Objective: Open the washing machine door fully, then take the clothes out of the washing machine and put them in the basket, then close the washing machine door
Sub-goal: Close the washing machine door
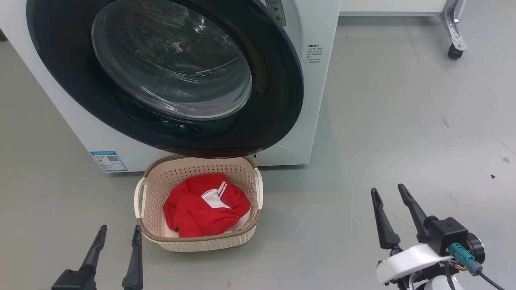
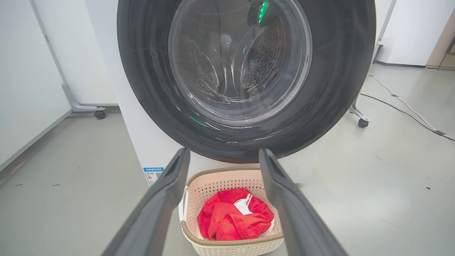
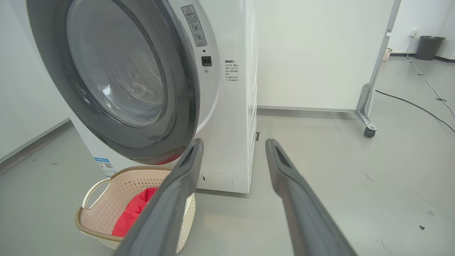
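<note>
Red garment (image 1: pixel 205 205) in basket (image 1: pixel 201 238) below washing machine door (image 1: pixel 169 76). Left gripper (image 1: pixel 121 228) and right gripper (image 1: pixel 388 188): fingers wide apart, empty.

Bright even light, glare streaks on the washing machine door (image 1: pixel 173 72) glass, soft shadow below it, my wrist views bowed at the edges

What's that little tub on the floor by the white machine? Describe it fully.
The basket is a small cream rectangular tub, seemingly plastic, with perforated walls, a brown woven-look rim and a white handle on each side. It stands upright on the grey floor before the washing machine, its back edge under the round door. A crumpled red garment with white trim lies inside.
</note>
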`<state>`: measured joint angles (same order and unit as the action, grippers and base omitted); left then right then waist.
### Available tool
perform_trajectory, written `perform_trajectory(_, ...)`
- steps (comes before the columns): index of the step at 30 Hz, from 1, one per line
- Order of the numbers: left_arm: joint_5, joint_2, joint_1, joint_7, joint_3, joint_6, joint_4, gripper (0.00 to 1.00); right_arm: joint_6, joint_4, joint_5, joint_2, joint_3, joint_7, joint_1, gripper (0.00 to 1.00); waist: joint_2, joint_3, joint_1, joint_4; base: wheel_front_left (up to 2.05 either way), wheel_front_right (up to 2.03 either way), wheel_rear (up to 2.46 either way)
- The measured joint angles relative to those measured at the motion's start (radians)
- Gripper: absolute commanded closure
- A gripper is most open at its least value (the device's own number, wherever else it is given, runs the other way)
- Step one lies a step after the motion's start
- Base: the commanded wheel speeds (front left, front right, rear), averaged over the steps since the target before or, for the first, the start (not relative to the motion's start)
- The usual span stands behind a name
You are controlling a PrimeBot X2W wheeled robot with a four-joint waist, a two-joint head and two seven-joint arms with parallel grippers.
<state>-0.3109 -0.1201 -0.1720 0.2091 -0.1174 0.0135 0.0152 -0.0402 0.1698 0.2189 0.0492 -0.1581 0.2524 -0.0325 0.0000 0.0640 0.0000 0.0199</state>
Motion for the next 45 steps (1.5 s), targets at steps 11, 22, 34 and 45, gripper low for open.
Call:
perform_trajectory(11,0.011,0.000,0.011,0.005,-0.002,0.003,0.009,0.00,-0.001,0.000,0.003,-0.001,0.001,0.000,0.000,1.00,0.0000,0.002,0.0000,0.001,0.00,0.00,0.00)
perform_trajectory(22,0.020,0.001,0.056,0.012,-0.011,0.003,0.006,0.00,-0.020,0.002,0.003,-0.001,-0.018,0.000,0.022,1.00,0.0000,0.035,0.0001,0.026,0.00,0.00,0.00)
perform_trajectory(34,0.021,0.014,0.110,0.020,-0.040,-0.011,-0.002,0.00,-0.041,0.030,-0.019,0.001,-0.061,0.000,0.221,1.00,0.0000,0.109,0.0000,0.073,0.00,0.00,0.00)
perform_trajectory(45,0.021,0.031,0.196,0.031,-0.049,-0.026,-0.023,0.00,-0.056,0.113,-0.027,0.010,-0.088,-0.020,0.447,1.00,0.0000,0.215,0.0001,0.148,0.00,0.00,0.00)
